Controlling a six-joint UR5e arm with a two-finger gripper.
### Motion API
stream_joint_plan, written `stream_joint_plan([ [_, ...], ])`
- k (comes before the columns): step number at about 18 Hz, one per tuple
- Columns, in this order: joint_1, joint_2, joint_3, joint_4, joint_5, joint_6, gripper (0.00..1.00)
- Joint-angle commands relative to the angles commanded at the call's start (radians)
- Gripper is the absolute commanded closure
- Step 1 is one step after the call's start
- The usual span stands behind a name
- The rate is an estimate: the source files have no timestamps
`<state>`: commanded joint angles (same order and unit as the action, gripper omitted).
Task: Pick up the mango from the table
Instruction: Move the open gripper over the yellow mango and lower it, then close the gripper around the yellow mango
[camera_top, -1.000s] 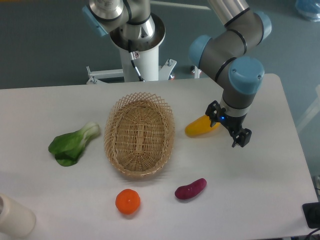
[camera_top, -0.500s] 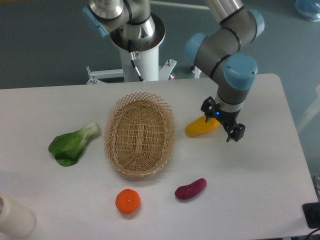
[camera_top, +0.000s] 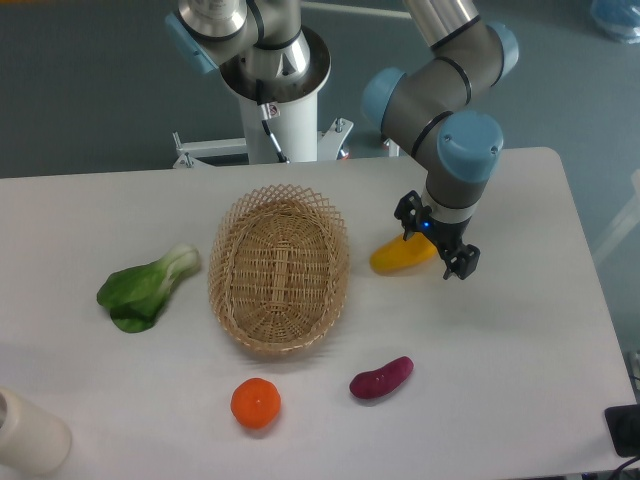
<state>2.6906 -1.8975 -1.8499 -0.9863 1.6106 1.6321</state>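
Observation:
The mango (camera_top: 398, 256), yellow with an orange tint, lies on the white table (camera_top: 520, 340) just right of the wicker basket. My gripper (camera_top: 434, 239) hangs open above the mango's right end, one finger (camera_top: 406, 212) at its upper side and the other (camera_top: 459, 263) off past its right tip. The wrist hides that end of the fruit. Nothing is held.
A wicker basket (camera_top: 279, 268) stands at the table's middle. Bok choy (camera_top: 146, 288) lies to its left. An orange (camera_top: 255, 402) and a purple sweet potato (camera_top: 381, 377) lie near the front. A white bottle (camera_top: 28, 434) sits at the front left corner.
The arm has shifted left and slightly back, bringing the open gripper from right of the mango to over its right end. The mango has not moved.

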Motion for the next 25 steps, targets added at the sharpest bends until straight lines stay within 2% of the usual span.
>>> stream_joint_plan([
  [8, -0.011, 0.025, -0.032, -0.012, 0.006, 0.009, 0.00],
  [10, -0.015, 0.031, -0.044, -0.012, 0.037, 0.008, 0.00],
  [15, -0.046, 0.028, -0.063, -0.009, 0.072, -0.008, 0.00],
  [25, -0.034, 0.022, -0.080, 0.006, 0.055, -0.067, 0.00],
])
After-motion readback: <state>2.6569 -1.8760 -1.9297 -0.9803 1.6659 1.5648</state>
